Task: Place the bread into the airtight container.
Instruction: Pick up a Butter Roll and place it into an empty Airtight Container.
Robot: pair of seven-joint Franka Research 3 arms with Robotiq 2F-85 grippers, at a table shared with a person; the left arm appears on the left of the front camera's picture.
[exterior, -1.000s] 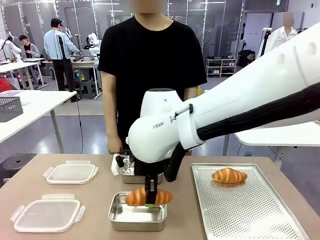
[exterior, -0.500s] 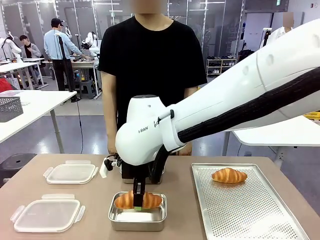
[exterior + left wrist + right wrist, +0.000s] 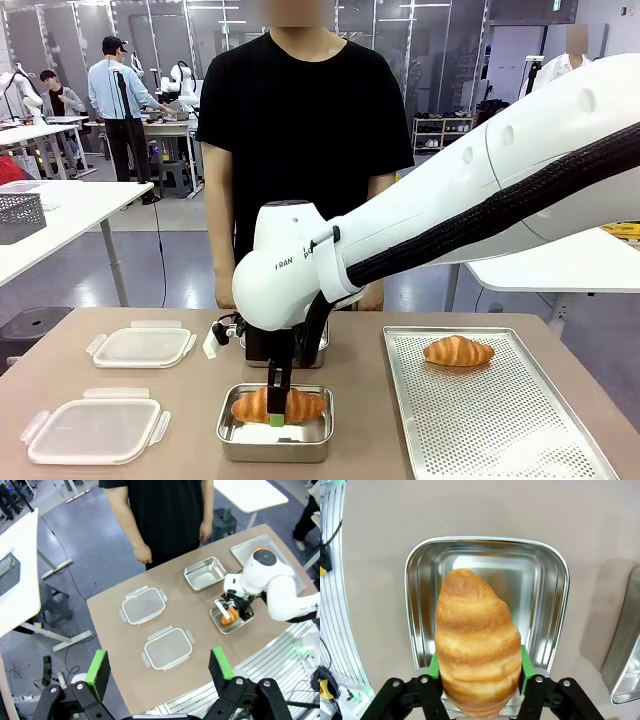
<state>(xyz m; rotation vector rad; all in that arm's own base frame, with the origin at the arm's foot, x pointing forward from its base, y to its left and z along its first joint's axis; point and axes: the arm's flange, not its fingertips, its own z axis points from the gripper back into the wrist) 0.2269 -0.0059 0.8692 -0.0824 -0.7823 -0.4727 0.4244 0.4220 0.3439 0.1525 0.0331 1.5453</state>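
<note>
You are looking across a brown table [image 3: 60, 370] where the white right arm [image 3: 480, 190] is reaching in over the middle, with a perforated tray [image 3: 500, 420] lying along the right edge. The steel container [image 3: 272, 448] is sitting at the middle of the near edge, and the croissant [image 3: 305, 404] is just above its floor between the right gripper's [image 3: 478, 672] green pads, which are touching its sides; you cannot tell whether they are squeezing. The left gripper [image 3: 159, 667] is hovering high above the table, fingers wide apart.
</note>
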